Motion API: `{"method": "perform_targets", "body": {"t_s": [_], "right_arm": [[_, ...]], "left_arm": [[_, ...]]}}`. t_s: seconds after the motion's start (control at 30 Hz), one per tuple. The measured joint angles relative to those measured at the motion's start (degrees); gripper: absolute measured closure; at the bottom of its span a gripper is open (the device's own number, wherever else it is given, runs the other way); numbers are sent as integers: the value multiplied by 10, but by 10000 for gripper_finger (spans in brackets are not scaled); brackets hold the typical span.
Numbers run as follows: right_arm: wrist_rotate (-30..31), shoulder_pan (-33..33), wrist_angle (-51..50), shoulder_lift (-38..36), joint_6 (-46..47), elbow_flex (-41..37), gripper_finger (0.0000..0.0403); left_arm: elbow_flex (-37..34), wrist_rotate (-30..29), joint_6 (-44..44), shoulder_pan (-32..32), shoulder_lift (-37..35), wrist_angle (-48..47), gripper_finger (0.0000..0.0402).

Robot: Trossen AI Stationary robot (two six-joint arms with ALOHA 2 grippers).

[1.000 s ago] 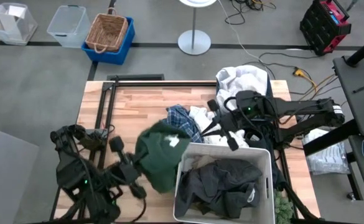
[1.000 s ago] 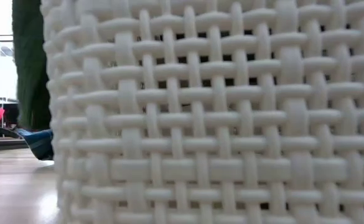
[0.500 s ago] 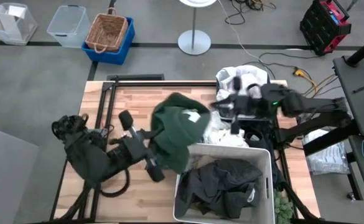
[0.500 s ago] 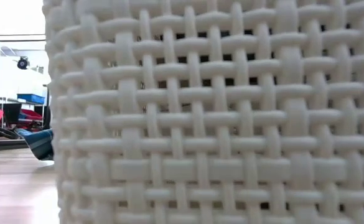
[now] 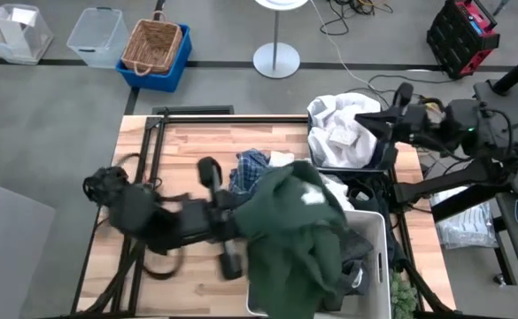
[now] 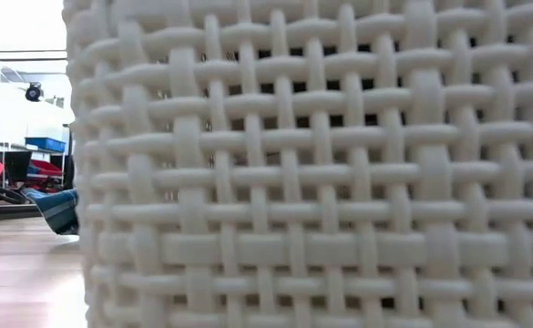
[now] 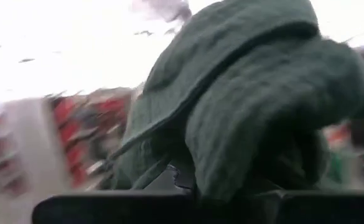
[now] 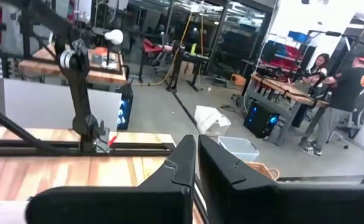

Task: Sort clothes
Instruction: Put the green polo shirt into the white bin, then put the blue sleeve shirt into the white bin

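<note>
My left gripper (image 5: pixel 239 223) is shut on a dark green garment (image 5: pixel 298 221), which spreads over the white woven bin (image 5: pixel 381 223). The garment covers the middle and right of the left wrist view (image 7: pixel 250 93) and hides my fingers there. Dark grey clothes (image 5: pixel 358 259) lie in the white bin. A blue-and-white plaid garment (image 5: pixel 251 167) and white garments (image 5: pixel 282 160) lie on the table beyond the white bin. More white clothes (image 5: pixel 340 120) fill a navy bin (image 5: pixel 384 158) at the far right. My right gripper (image 5: pixel 375 120) is shut and empty above that bin. My left gripper holds the green garment at its left side (image 5: pixel 257 217), coming level from the table's left. The bunched cloth (image 7: pixel 231 155) covers the fingers, so the part and the layers do not show. The garment is lifted off the table and drapes down over the white bin's left part.
The white woven bin fills the low view (image 6: pixel 321 164), with the plaid garment (image 6: pixel 61 210) beside it. Bare wood (image 5: pixel 179 151) lies at the table's left and near-left. The right arm's base (image 5: pixel 471 168) stands off the right edge. People show far off in the right wrist view.
My left gripper has swung up and toward the table's right edge with the green garment. The garment has left the table beside the white bin and now spreads over the bin. My right gripper has drawn back from the clothes pile toward the far right, over the navy bin.
</note>
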Motion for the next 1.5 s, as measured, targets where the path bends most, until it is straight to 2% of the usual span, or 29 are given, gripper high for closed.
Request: {"method": "perform_targets", "body": {"t_s": [0.1,0.17,0.23,0.4,0.57,0.7,0.77,0.83,0.93,0.97,1.03,1.1,1.23,1.5], "right_arm": [[0,0,-14,-9,16,0,390],[0,0,-25,-11,16,0,390],[0,0,-37,-10,20,0,390],[0,0,-63,-5,49,0,390],[0,0,-81,6,56,0,390],[-3,0,-96,18,65,0,390],[-3,0,-103,24,71,0,390],[-3,0,-107,32,76,0,390],[-3,0,-112,44,76,0,390],[-3,0,-112,48,76,0,390],[-3,0,-112,57,76,0,390],[-3,0,-113,66,76,0,390],[-3,0,-116,85,76,-1,390],[-3,0,-118,133,76,-1,390]], "left_arm": [[-1,-94,-39,22,21,-39,384],[-1,-123,-98,36,32,-84,362],[-1,-108,-142,49,42,-119,336],[-1,1,-215,62,55,-226,267],[-1,9,-247,57,50,-306,216],[10,-7,-295,45,46,-458,201],[6,-57,-378,39,38,-556,200],[6,-105,-496,42,31,-680,203],[1,-92,-695,61,32,-863,208],[-14,-72,-718,72,32,-850,209],[-65,4,-649,80,15,-807,210],[-98,37,-608,92,13,-769,210],[-154,5,-693,138,9,-852,210],[-312,9,-673,255,-34,-812,210]]}}
